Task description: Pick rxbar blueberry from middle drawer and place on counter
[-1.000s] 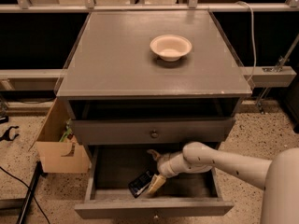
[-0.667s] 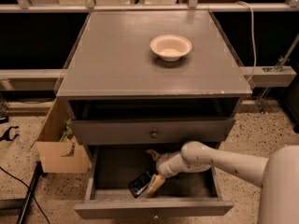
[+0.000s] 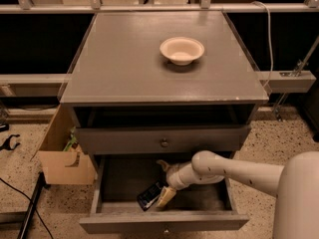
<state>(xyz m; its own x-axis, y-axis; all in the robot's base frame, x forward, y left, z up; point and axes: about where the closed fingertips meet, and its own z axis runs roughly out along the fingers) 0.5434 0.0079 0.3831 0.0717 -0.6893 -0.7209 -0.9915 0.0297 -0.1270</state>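
We are holding our empty, wide-open tool (image 3: 162, 182) beside the flat rxbar blueberry (image 3: 149, 196) in the bottom-centre middle drawer (image 3: 119, 180); round bowl (image 3: 182, 50) upper-centre.

Finding the snack bar (image 3: 148, 197) in the open drawer (image 3: 164, 222), just left of the gripper (image 3: 163, 193); finding the bowl (image 3: 182, 50) on the counter (image 3: 124, 63) above.

My arm (image 3: 234, 171) is smooth off-white tubing with a rounded, bulbous joint, and it widens into a bulky pale shell at the lower right. Its gripper (image 3: 166, 192), tan with a darker piece behind, sits inside the open middle drawer (image 3: 164, 223).
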